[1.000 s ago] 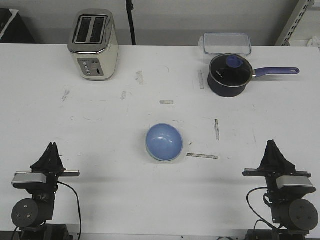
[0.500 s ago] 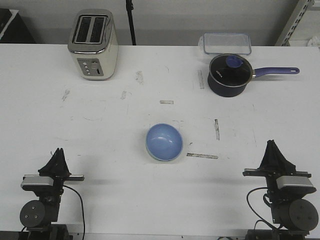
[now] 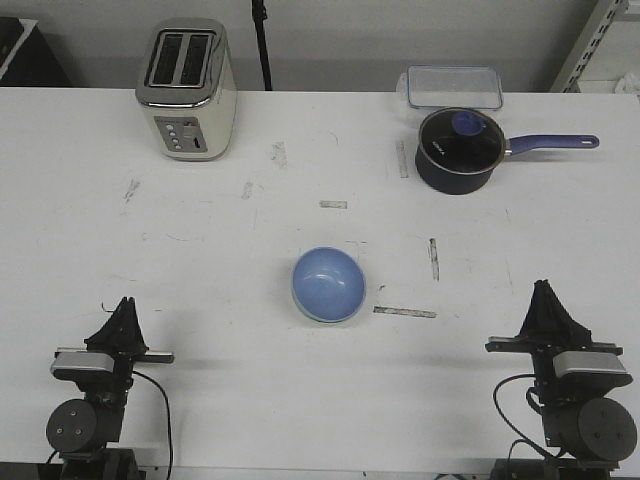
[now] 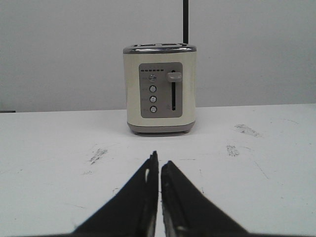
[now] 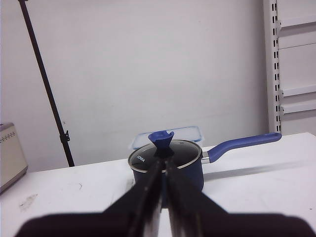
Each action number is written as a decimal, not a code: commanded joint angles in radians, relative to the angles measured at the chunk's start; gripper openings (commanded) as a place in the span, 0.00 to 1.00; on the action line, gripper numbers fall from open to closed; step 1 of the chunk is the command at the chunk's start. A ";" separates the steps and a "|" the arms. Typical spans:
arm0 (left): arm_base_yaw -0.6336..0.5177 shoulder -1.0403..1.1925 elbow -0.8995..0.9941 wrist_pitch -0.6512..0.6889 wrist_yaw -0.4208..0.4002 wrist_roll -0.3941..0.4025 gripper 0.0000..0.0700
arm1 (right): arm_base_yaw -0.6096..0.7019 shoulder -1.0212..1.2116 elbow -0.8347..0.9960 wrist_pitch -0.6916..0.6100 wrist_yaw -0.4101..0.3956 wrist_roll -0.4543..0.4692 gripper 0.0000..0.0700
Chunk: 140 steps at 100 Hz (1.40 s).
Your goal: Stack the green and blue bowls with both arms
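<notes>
Blue bowl [image 3: 328, 284] is seen upright on the worktop [image 3: 220, 260], about midway between the two pincers and well ahead of both; a thin pale rim under its lower edge suggests the green bowl is nested beneath it, though this cannot be told for sure; no separate green bowl is seen anywhere. Left pincer [image 3: 124, 308] is parked low at the near left edge, tips pressed together, nothing held; toaster [image 4: 159, 89] lies far straight ahead of it. Right pincer [image 3: 543, 292] is parked at the near right edge, tips also together, empty; saucepan [image 5: 166, 166] stands far ahead of it. Stack is judged likely done, arms at rest; if so, both pincers are best kept low and apart from the bowl so the stack is not nudged; if the green bowl is missing, it must be located before any reach is made.
</notes>
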 commanded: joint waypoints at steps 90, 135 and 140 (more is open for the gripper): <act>-0.001 -0.002 -0.022 0.016 0.000 0.001 0.00 | 0.002 -0.037 -0.030 0.004 -0.034 -0.093 0.01; -0.001 -0.002 -0.022 0.016 0.000 0.001 0.00 | 0.008 -0.244 -0.317 0.026 -0.048 -0.220 0.01; -0.001 -0.002 -0.022 0.016 0.000 0.001 0.00 | 0.010 -0.253 -0.347 0.039 -0.048 -0.219 0.01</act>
